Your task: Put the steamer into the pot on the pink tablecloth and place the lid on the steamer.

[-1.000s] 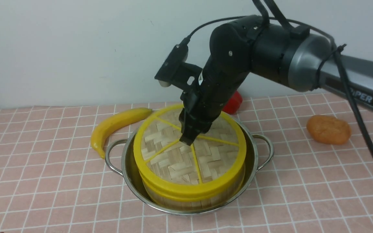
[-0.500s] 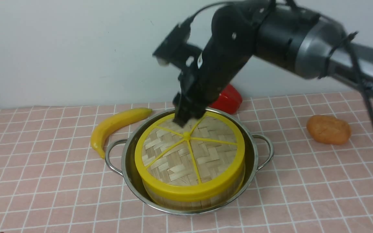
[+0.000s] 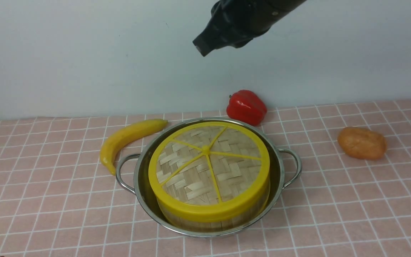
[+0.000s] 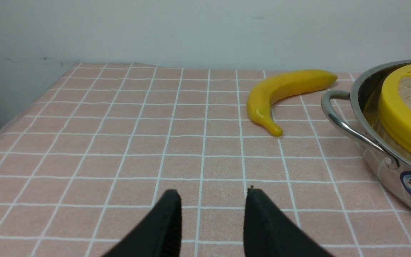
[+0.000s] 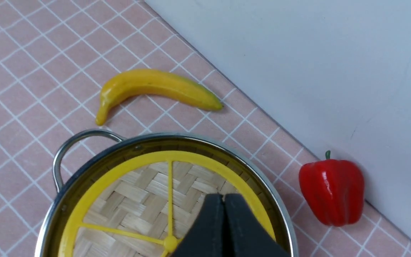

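- Front view: the right pincer [image 3: 202,48] has lifted high off the lid [image 3: 208,167], which now caps the steamer [image 3: 205,221] inside the pot [image 3: 291,167] far below it.
- Left wrist view: the left pincer [image 4: 211,214] hangs apart, empty, the pot off to one side.
- Right wrist view: right pincer together, empty; the task looks finished.

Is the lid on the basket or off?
On. The lid lies flat over the basket, which sits inside the pot. Nothing touches it; the right claw hangs high above.
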### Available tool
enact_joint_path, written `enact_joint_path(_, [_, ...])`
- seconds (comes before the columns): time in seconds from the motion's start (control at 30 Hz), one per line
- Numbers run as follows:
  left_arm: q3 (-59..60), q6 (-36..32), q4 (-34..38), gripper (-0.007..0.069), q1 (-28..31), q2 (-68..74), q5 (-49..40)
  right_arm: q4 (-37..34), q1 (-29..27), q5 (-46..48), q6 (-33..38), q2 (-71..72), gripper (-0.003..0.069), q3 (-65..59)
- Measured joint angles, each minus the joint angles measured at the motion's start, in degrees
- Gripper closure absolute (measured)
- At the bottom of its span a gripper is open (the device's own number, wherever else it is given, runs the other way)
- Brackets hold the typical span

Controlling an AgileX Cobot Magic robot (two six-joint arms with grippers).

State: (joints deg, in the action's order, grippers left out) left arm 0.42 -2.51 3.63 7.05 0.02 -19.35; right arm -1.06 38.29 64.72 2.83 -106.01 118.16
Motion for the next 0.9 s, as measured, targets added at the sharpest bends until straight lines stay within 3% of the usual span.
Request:
enact_joint_path(0.23, [0.00, 0.00, 0.00, 0.0382, 0.00, 0.00, 0.00, 0.31, 0.00, 1.22, -1.84, 0.65, 0.0660, -1.67])
enact_joint_path(0.37, [0.00, 0.00, 0.00, 0.0382, 0.00, 0.00, 0.00, 5.28, 0.00, -2.66, -2.83, 7.42, 0.0657, -16.18])
enact_joint_path(0.47, [0.00, 0.00, 0.00, 0.0382, 0.00, 0.00, 0.00, 7.24, -1.11, -11.47, -6.33, 17.88, 0.0654, -35.55])
enact_joint_path(0.63, [0.00, 0.00, 0.00, 0.0382, 0.00, 0.00, 0.00, 8.00, -9.19, -29.92, -12.38, 40.99, 0.0644, -67.82])
enact_joint_path(0.7, [0.00, 0.00, 0.00, 0.0382, 0.00, 0.00, 0.00, 9.59, -15.97, -40.45, -14.53, 54.50, 0.0636, -83.28])
enact_joint_path(0.87, [0.00, 0.00, 0.00, 0.0382, 0.00, 0.00, 0.00, 10.58, -27.89, -55.25, -15.65, 76.81, 0.0621, -103.79])
enact_joint_path(0.9, [0.00, 0.00, 0.00, 0.0382, 0.00, 0.00, 0.00, 10.58, -28.25, -55.94, -15.65, 77.53, 0.0621, -104.39])
